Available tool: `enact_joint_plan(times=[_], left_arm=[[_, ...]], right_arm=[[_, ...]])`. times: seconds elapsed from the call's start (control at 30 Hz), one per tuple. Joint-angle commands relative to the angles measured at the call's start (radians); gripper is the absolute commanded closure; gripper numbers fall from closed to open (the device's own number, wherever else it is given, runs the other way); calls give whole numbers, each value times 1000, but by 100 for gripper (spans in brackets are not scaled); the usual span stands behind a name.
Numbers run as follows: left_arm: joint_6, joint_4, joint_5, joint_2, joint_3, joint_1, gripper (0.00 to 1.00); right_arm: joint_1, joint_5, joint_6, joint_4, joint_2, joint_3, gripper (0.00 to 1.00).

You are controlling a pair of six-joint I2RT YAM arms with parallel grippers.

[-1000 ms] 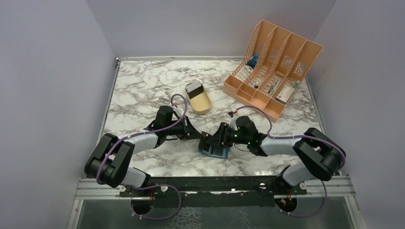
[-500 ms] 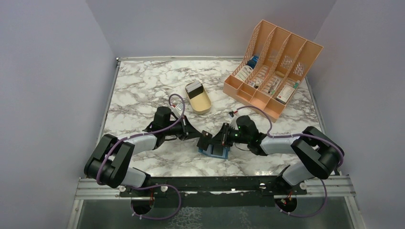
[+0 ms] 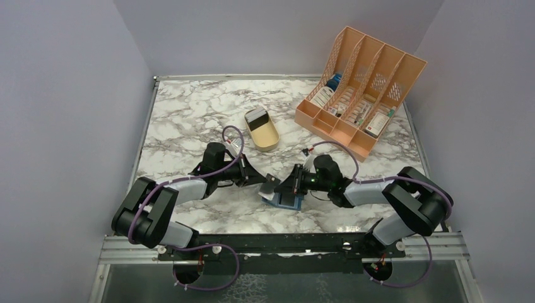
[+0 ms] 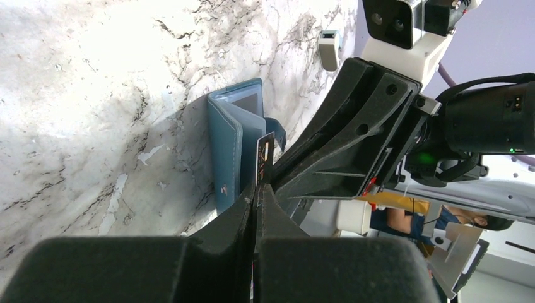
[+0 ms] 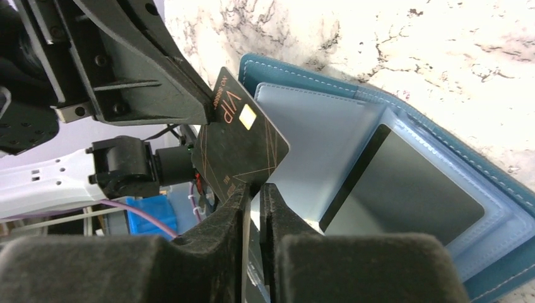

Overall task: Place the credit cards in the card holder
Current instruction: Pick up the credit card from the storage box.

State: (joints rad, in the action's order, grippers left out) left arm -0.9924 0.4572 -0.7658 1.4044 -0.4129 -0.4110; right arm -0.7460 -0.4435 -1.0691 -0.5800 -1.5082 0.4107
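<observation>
The card holder [image 3: 288, 201] lies open on the marble table near the front, with pale blue pockets and a teal back [image 5: 303, 76]. A dark card [image 5: 404, 183] sits in one pocket. My left gripper [image 3: 264, 184] is shut on a black credit card [image 5: 243, 136] marked VIP. It holds the card tilted over the holder's left edge. In the left wrist view the card [image 4: 265, 154] shows edge-on beside the holder [image 4: 227, 145]. My right gripper [image 3: 287, 188] is over the holder. Its fingers [image 5: 277, 208] are slightly open beside a pale pocket flap [image 5: 315, 139].
A tan oval tray [image 3: 270, 140] stands behind the arms with a pale card-like thing [image 3: 255, 116] at its far end. An orange slotted file rack [image 3: 363, 69] stands at the back right. Grey walls close in the table on three sides.
The left gripper has stayed in place, still holding the card. The card's face now catches the light in the top view. The right gripper stays over the holder.
</observation>
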Motion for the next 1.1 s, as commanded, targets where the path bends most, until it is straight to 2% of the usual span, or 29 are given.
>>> enact_joint_plan(times=[0.0, 0.4, 0.67, 0.87, 1.07], left_arm=[[-3, 15, -16, -2, 20, -9, 100], [-18, 24, 11, -51, 28, -9, 100], [-53, 67, 18, -72, 46, -9, 100], [-139, 178, 16, -101, 84, -9, 100], [-204, 230, 40, -132, 106, -9, 100]], right_arm=[[-1, -47, -26, -226, -5, -13, 86], [-1, -32, -201, -386, 1, -82, 69], [-1, -47, -311, -466, -37, -80, 71], [0, -29, -400, -525, -67, -108, 73], [-1, -28, -405, -513, -90, -91, 73]])
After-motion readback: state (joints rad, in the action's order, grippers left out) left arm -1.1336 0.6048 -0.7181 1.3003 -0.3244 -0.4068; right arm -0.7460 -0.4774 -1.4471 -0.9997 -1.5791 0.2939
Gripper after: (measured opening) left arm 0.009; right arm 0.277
